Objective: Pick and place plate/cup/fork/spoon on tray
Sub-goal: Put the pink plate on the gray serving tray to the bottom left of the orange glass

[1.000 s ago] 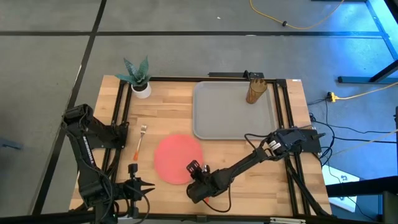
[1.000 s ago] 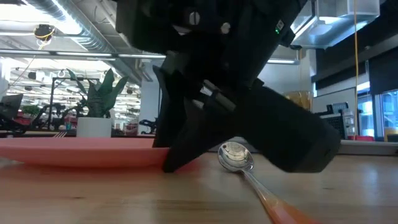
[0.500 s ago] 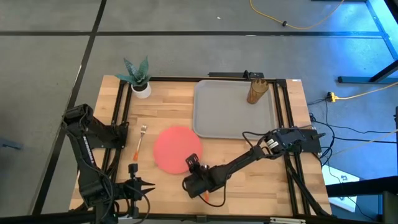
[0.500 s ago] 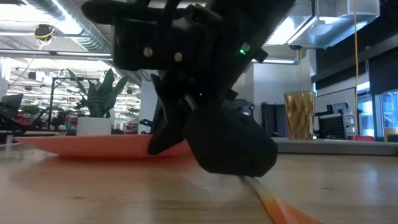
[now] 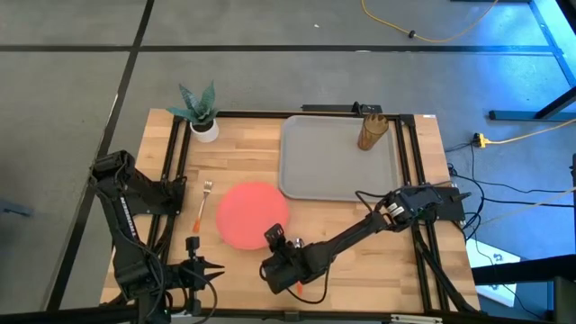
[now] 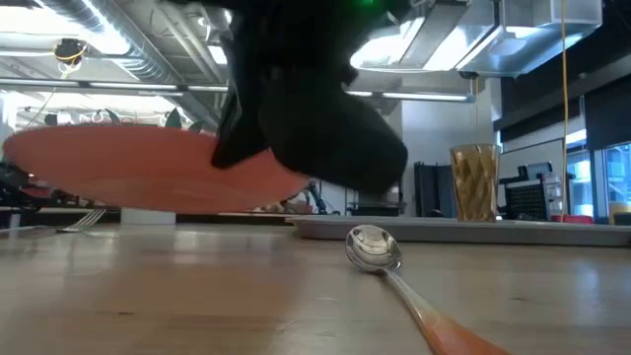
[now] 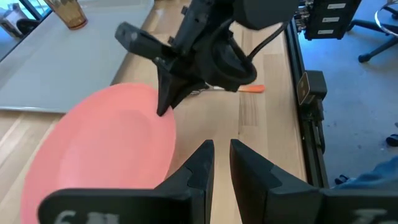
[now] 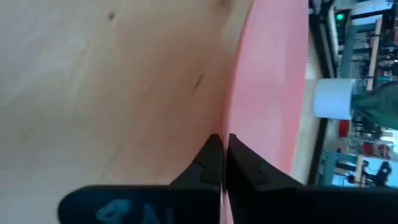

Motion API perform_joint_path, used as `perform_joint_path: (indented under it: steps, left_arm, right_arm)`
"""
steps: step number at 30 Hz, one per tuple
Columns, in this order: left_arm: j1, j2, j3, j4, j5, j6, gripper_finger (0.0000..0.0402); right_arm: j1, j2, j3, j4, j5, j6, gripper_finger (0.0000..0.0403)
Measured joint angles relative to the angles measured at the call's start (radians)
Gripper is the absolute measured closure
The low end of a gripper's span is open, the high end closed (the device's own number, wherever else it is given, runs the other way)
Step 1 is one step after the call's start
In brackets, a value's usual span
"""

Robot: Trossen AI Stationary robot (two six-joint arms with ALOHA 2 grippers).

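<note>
Plate point(image 5: 253, 213) is hanging clear of the counter point(image 5: 360, 261), pinched by its rim in the right end effector point(image 5: 273, 238); from the low camera its coral underside point(image 6: 148, 177) is floating above the wood with daylight showing beneath. The right wrist view is showing that arm's two dark fingers point(image 8: 211, 158) clenched on the thin edge of the plate point(image 8: 267, 106). Taking the grey tray point(image 5: 337, 162) as the landmark, the plate is sitting just off the tray's near left corner, its edge close to the tray rim though I cannot tell whether they are touching. The amber cup point(image 5: 370, 130) is standing upright inside the tray, at its far right corner. The spoon point(image 6: 380, 254) is lying flat on the counter in front of the tray, bowl toward the tray and orange handle pointing away; from above it is mostly hidden under the right arm. The fork point(image 5: 202, 205) is lying on the wood well to the left of the tray, beyond the plate. A white pot with a green plant point(image 5: 202, 112) is standing off the tray's far left corner. The left end effector point(image 7: 216, 163) is waiting raised at the near left of the counter, far from the tray, its fingers standing slightly apart and grasping nothing.
</note>
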Motion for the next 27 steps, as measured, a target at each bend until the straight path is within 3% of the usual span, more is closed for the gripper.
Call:
perform_joint_path:
  steps: [7, 18, 27]
  left_arm:
    - [0.000, 0.000, 0.000, 0.000, 0.000, 0.002, 0.0357]
    - [0.000, 0.000, 0.000, 0.000, 0.000, 0.029, 0.0357]
    - [0.000, 0.000, 0.000, -0.005, 0.000, 0.030, 0.0357]
  right_arm:
    - [0.000, 0.000, 0.087, -0.226, 0.155, 0.049, 0.0397]
    - [-0.018, -0.005, 0.171, -0.885, 0.217, 0.598, 0.0397]
    - [-0.053, -0.083, 0.058, -0.880, 0.158, 0.718, 0.0397]
